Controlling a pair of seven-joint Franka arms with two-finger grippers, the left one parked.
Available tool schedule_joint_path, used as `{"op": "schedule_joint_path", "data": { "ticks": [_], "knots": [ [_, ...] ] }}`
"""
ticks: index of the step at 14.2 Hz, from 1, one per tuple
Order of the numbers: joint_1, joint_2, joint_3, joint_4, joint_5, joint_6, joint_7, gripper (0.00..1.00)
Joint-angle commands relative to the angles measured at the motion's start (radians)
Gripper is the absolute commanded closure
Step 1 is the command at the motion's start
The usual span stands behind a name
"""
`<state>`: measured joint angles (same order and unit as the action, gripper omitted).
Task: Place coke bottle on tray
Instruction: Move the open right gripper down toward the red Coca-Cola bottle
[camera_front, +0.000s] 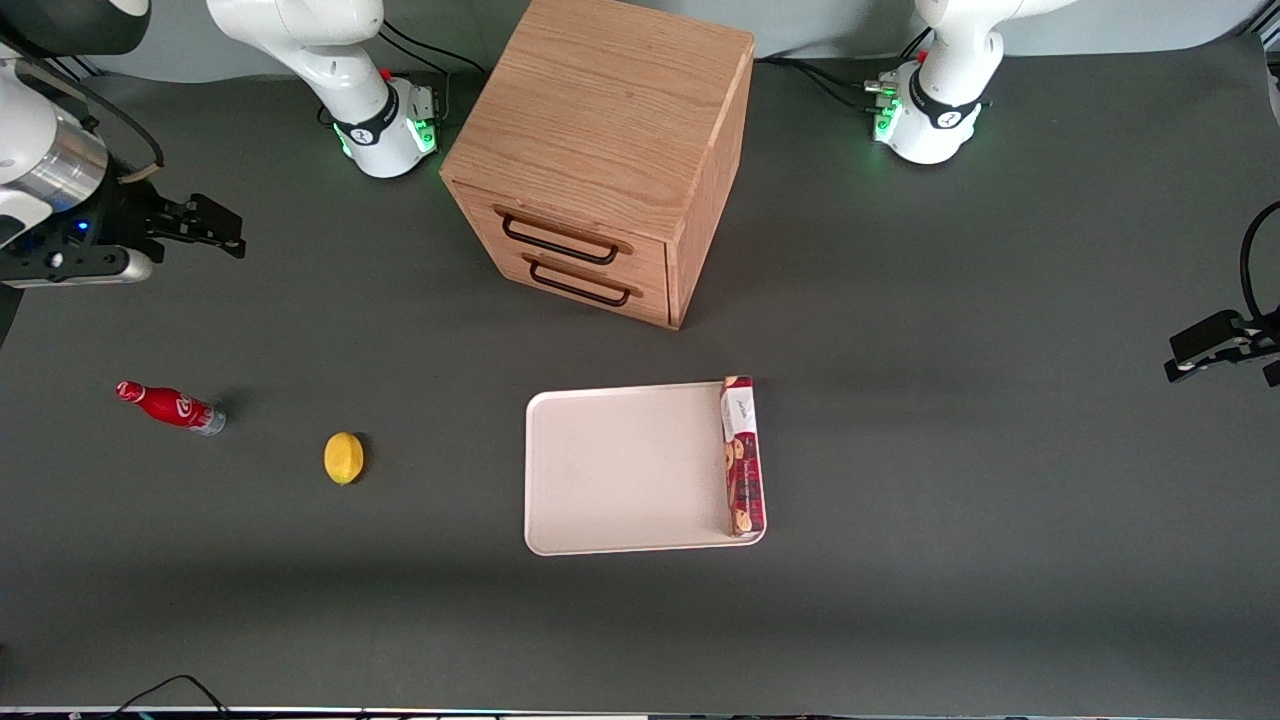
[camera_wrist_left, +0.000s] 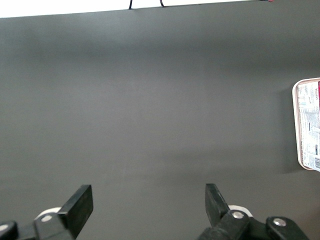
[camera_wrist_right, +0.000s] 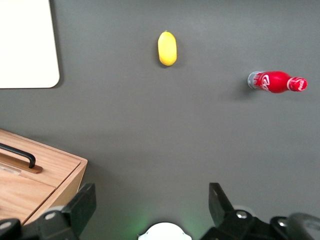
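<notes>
The coke bottle (camera_front: 170, 407) lies on its side on the dark table toward the working arm's end, red with a red cap and a clear base; it also shows in the right wrist view (camera_wrist_right: 276, 82). The cream-white tray (camera_front: 620, 470) lies flat near the table's middle, in front of the wooden cabinet, and its corner shows in the right wrist view (camera_wrist_right: 25, 45). My gripper (camera_front: 205, 225) is open and empty, held high above the table, farther from the front camera than the bottle; its fingertips (camera_wrist_right: 82, 205) stand wide apart.
A yellow lemon (camera_front: 344, 458) lies between the bottle and the tray, seen too in the right wrist view (camera_wrist_right: 167, 48). A long red biscuit box (camera_front: 742, 456) lies along the tray's edge nearest the parked arm. A wooden drawer cabinet (camera_front: 610, 150) stands farther from the front camera than the tray.
</notes>
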<state>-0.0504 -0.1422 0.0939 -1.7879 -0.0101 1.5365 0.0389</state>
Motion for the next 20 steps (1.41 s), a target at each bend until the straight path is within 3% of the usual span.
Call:
{"op": "schedule_joint_path", "data": {
  "ticks": [1,6,9,10,12,14,16,20],
  "knots": [
    [0.0,0.027,-0.014,0.051,-0.005,-0.035,0.022,0.0],
    [-0.003,0.035,-0.063,0.067,-0.013,-0.035,-0.032,0.0],
    [-0.011,0.061,-0.193,0.058,-0.021,-0.023,-0.29,0.0],
    [-0.009,0.082,-0.242,0.056,-0.049,-0.013,-0.36,0.0],
    [-0.015,0.119,-0.278,0.019,-0.106,0.098,-0.547,0.0],
    [-0.025,0.159,-0.341,-0.046,-0.108,0.212,-0.656,0.0],
    [-0.026,0.203,-0.396,-0.146,-0.1,0.424,-0.795,0.0],
    [-0.029,0.315,-0.419,-0.237,-0.073,0.71,-0.826,0.0]
  ]
}}
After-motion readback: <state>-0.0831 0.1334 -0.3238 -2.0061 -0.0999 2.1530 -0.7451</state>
